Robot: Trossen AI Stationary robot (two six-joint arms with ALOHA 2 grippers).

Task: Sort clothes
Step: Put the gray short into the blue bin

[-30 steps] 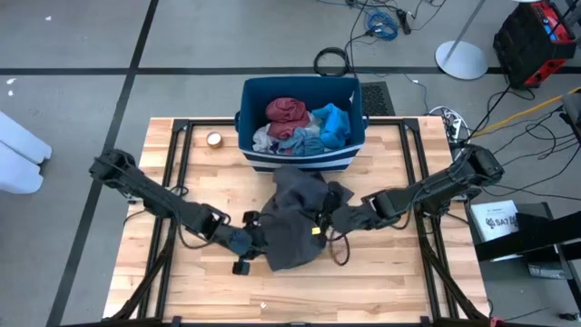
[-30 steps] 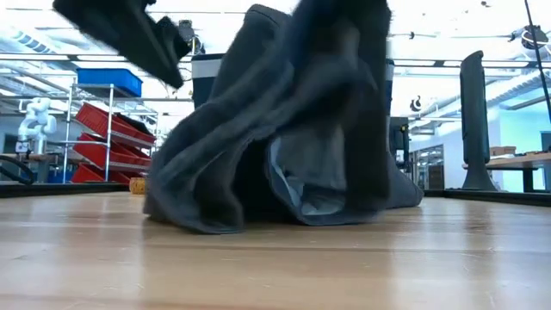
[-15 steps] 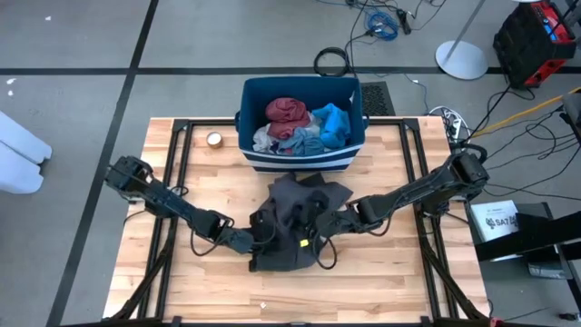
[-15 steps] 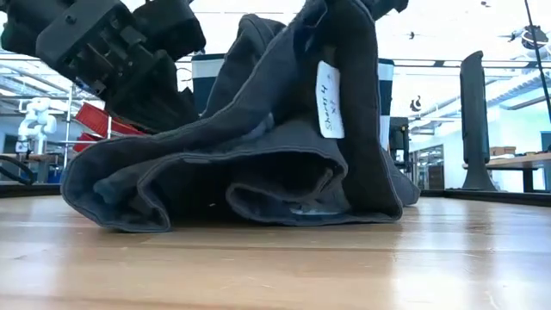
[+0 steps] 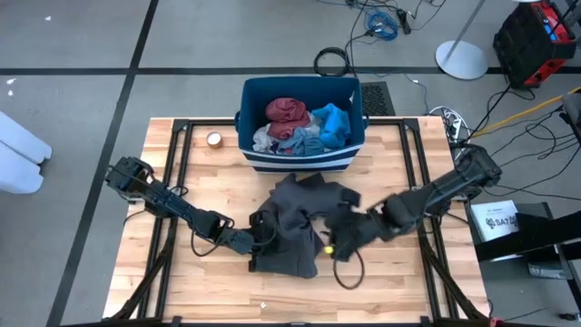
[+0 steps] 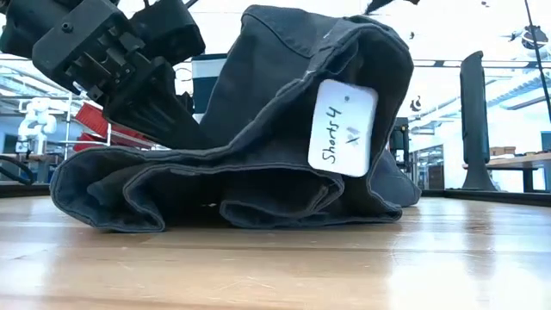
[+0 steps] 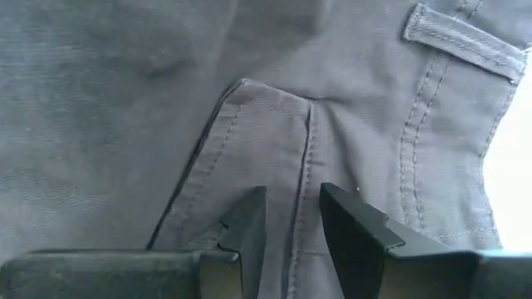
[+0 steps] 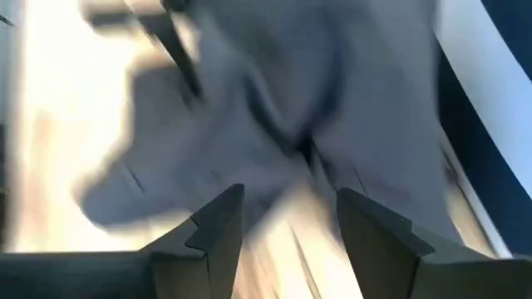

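The dark grey shorts (image 5: 295, 227) lie bunched in a heap on the table's middle, with a white tag (image 6: 343, 127) reading "Shorts 4" on their near side. My left gripper (image 5: 259, 238) is at the heap's left edge, part open over the cloth (image 7: 293, 241). My right gripper (image 5: 339, 238) stands open just right of the heap, with only table and cloth ahead of its fingers (image 8: 287, 208). More clothes, maroon (image 5: 286, 111), bright blue (image 5: 331, 123) and blue-grey (image 5: 295, 141), lie in the bin. My left gripper has its two fingers (image 7: 249, 228) parted over the shorts at a stitched seam (image 7: 298, 199) on the heap's left side. It comes low from the table's left, slanting down. The shorts rest slack on the table.
The dark blue bin (image 5: 247, 123) with white stripes stands at the table's far middle. A small tape roll (image 5: 214, 139) lies to its left. Bare wood spreads along the near edge (image 5: 290, 300) and on both sides of the heap.
My right gripper has opened and let go of the shorts, then drawn back toward the table's right and near edge. The shorts, held up by my right gripper alone a second ago, have sunk into a low heap on the table. My left gripper has shifted slightly rightward, still part open.
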